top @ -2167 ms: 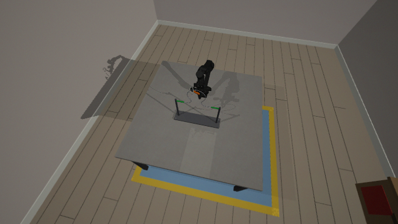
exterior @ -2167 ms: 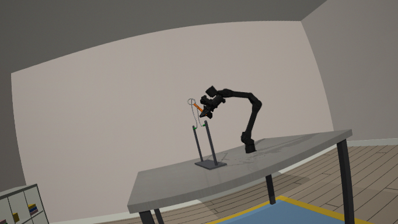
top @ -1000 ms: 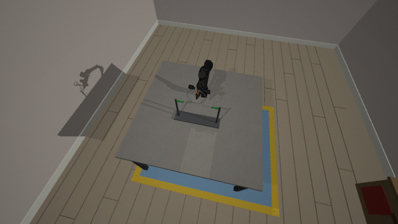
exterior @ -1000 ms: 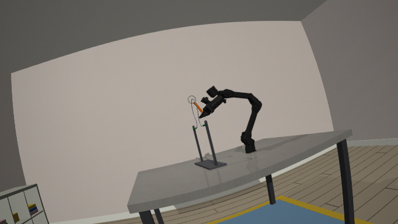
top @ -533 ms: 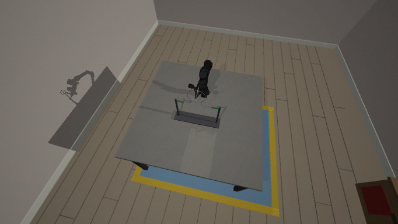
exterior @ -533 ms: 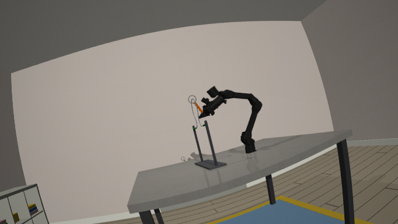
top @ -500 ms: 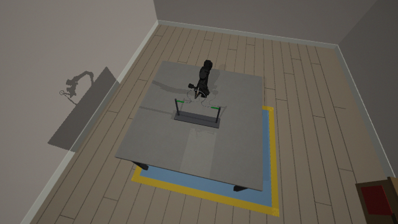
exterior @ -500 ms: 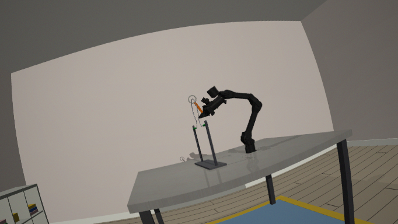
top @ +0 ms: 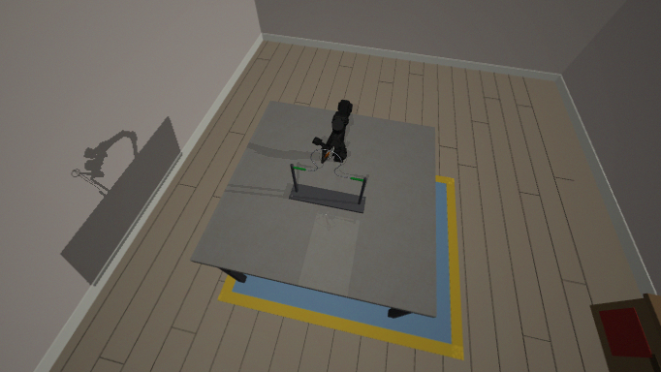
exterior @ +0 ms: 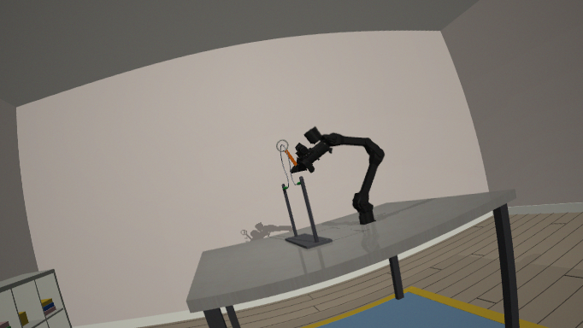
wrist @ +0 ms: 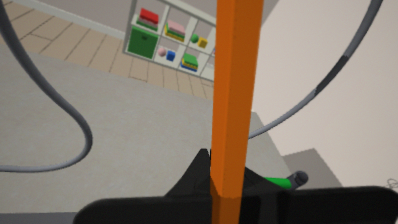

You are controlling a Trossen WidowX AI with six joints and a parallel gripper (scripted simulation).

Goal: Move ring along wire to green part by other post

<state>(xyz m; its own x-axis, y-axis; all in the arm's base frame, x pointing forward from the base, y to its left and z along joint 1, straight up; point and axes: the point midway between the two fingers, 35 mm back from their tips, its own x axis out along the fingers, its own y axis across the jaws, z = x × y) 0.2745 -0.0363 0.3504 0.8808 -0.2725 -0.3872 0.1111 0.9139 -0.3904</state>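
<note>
My gripper [exterior: 294, 169] [wrist: 208, 155] is shut on the orange handle [top: 328, 155] [exterior: 291, 158] [wrist: 234, 90], which slants up from the fingers. The ring [exterior: 276, 145] is at the handle's upper end, around the top of the wire's tall loop in the exterior view; any contact is too small to tell. The grey wire [top: 335, 170] [wrist: 84, 122] bends on both sides of the handle in the wrist view. The left green part [top: 299, 169] and right green part [top: 357, 179] join the posts. The ring is outside the wrist view.
The left post [top: 295, 180] and right post [top: 362, 191] stand on a dark base [top: 327, 198] [exterior: 308, 241] on the grey table [top: 252, 232] [exterior: 256, 273]. The arm reaches over from behind the wire. A shelf [exterior: 26, 279] stands beyond the table.
</note>
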